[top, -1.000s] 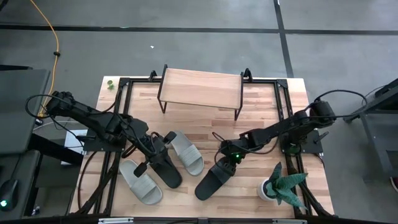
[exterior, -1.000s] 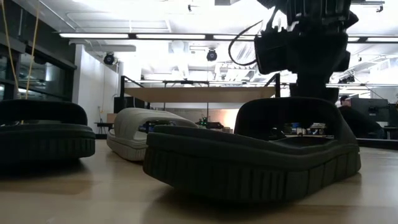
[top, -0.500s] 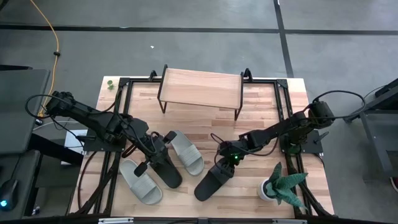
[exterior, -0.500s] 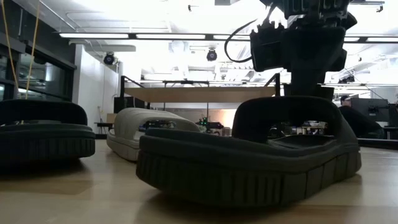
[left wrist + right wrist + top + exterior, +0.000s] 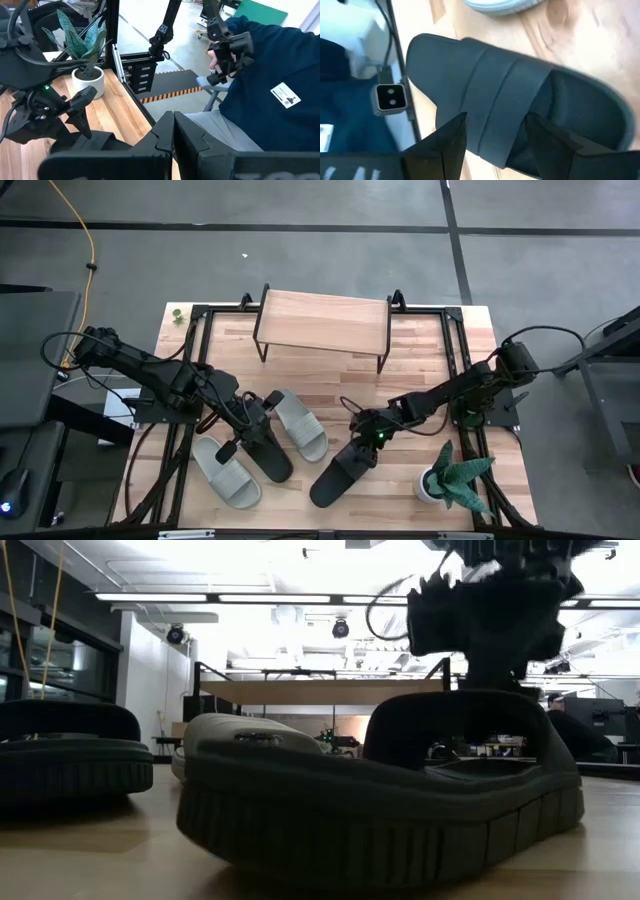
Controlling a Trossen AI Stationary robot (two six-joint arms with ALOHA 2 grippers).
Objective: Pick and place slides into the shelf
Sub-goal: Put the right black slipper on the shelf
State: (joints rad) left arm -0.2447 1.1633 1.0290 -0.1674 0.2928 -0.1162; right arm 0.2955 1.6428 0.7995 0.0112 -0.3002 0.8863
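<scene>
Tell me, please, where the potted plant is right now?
In the high view, the potted plant stands at the table's near right corner, just right of the black slide under the right gripper.

Four slides lie in front of the shelf (image 5: pixel 323 322): two black (image 5: pixel 340 474) (image 5: pixel 262 448) and two grey-green (image 5: pixel 300 425) (image 5: pixel 227 471). One shelf. One potted plant (image 5: pixel 452 476) stands right of the slides. Two arms, one gripper each (image 5: pixel 243 423) (image 5: pixel 366 442).
</scene>
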